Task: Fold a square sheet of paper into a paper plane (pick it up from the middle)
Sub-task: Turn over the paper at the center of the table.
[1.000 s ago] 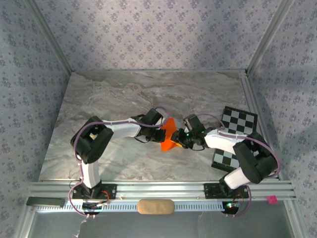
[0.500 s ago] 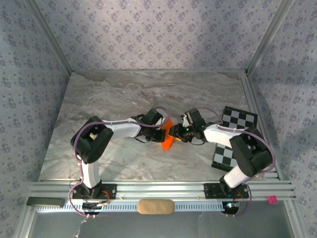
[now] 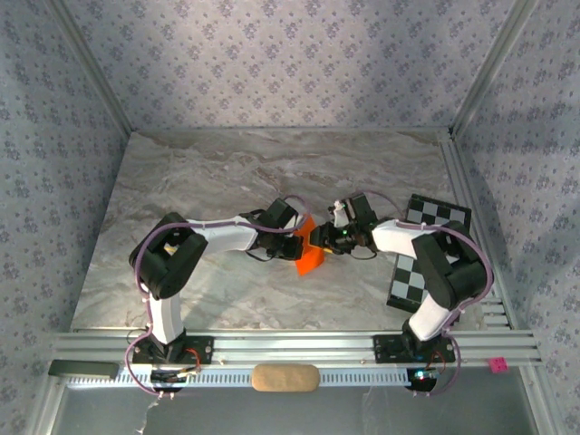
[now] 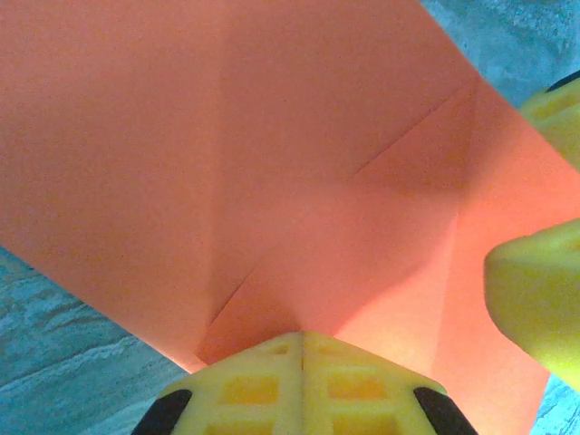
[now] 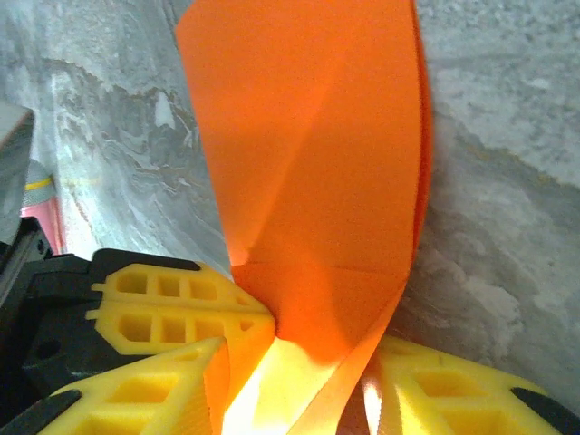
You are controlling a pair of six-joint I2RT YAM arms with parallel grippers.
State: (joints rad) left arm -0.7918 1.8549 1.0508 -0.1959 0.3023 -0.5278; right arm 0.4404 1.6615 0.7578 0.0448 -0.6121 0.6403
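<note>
The square sheet of paper (image 3: 309, 256) is found about the middle of the bench (image 3: 217, 172), between the two tools and well apart from the checkerboard card (image 3: 410, 288) by the right edge. It is no longer flat: in the left wrist view the square sheet of paper (image 4: 272, 154) is crossed by diagonal creases, and in the right wrist view it (image 5: 317, 154) is stood up on edge, bowed, with a flap turned over. Whether its lower edge is rested on the bench cannot be told.

The left tool (image 4: 302, 349) is closed tight, and its fingertips are pressed on the face of the sheet. The right tool (image 5: 299, 390) is set partway apart, with the folded flap passed between its fingers (image 5: 453, 394); whether that flap is truly clamped cannot be told.

The sheet is judged very light, thin and limp, easily bent, dented or torn if pulled from two sides at once. Smooth paper may be let slip through soft pads. It is best taken along an existing crease or a doubled layer, where it is stiffest, and close to the fold line to be pressed.
</note>
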